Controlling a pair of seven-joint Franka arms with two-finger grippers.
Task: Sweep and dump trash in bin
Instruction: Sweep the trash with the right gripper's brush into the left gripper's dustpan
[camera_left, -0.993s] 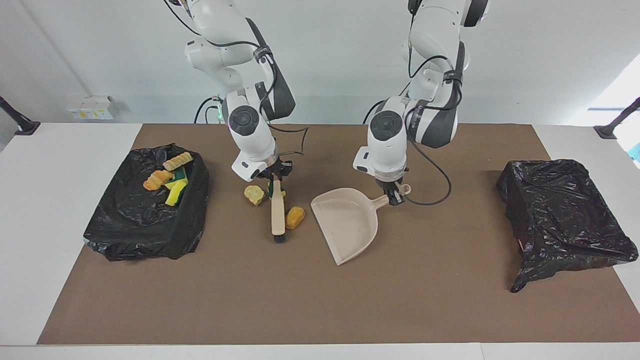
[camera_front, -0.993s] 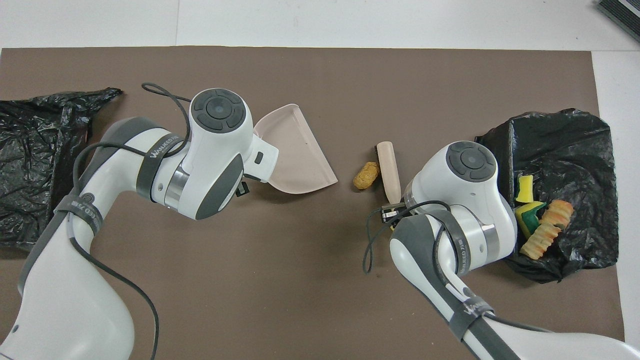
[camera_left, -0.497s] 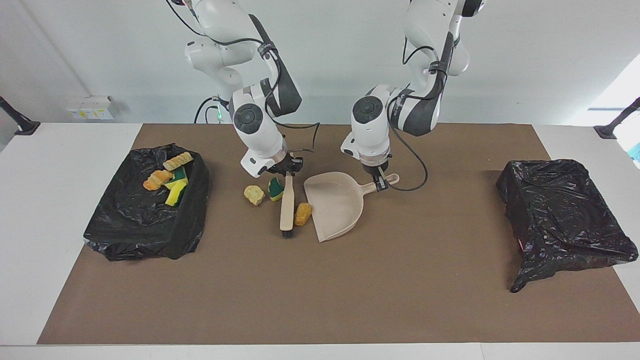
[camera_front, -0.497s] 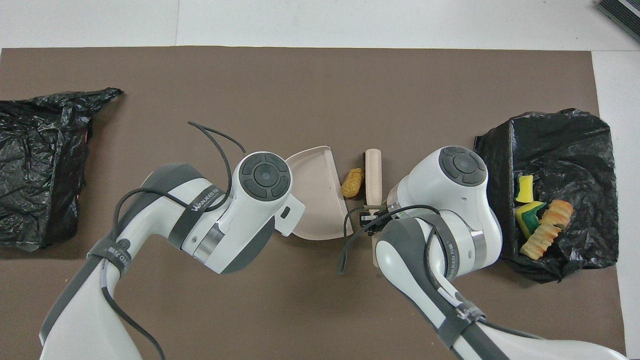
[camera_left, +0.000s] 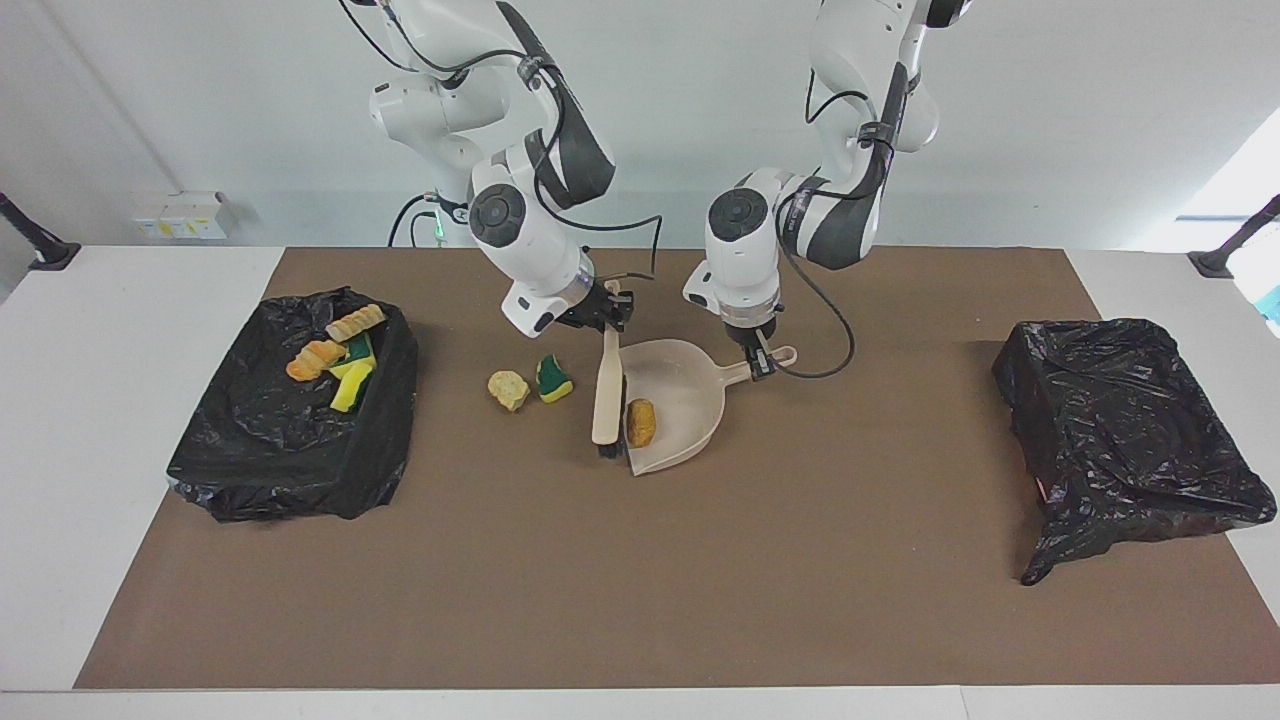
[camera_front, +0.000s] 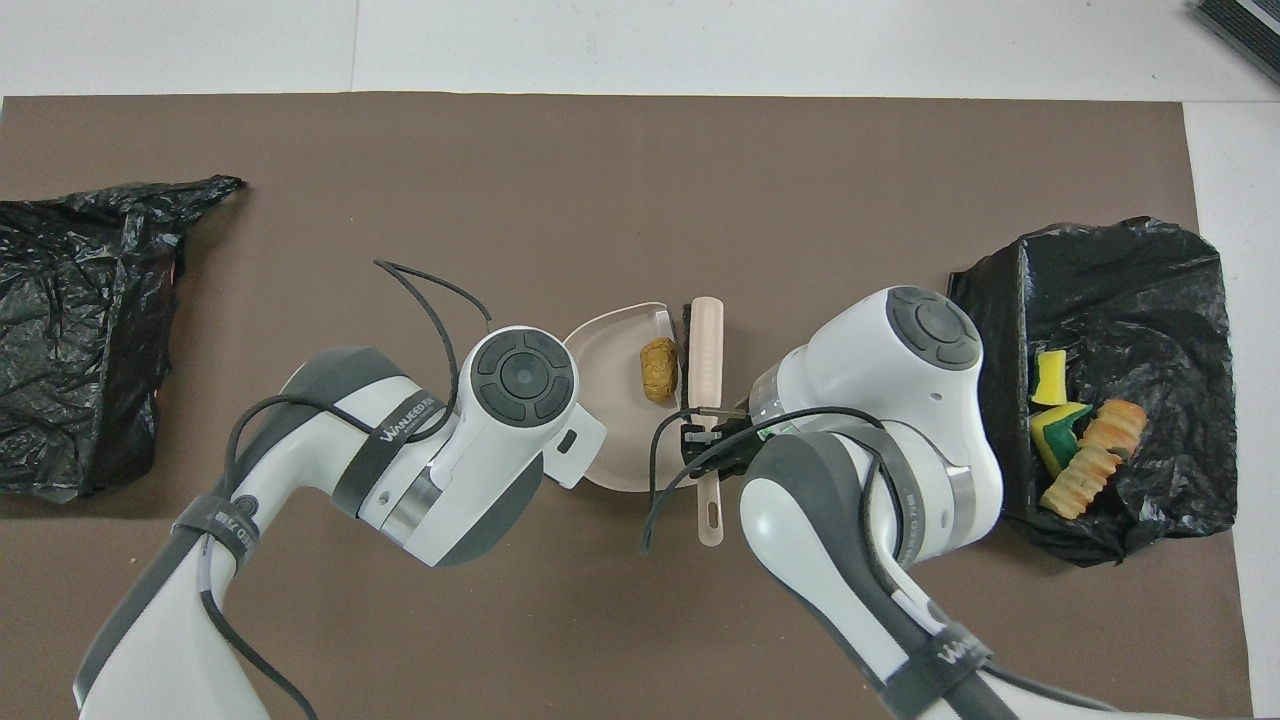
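Matte brown mat (camera_left: 640, 560), lumpy orange scrap (camera_left: 640, 422) in smooth beige dustpan (camera_left: 690, 385).

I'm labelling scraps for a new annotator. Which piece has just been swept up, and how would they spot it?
Find the beige dustpan mid-table, beside the brush. The orange-brown lump lies inside it, the only scrap off the mat and outside the bin bag.
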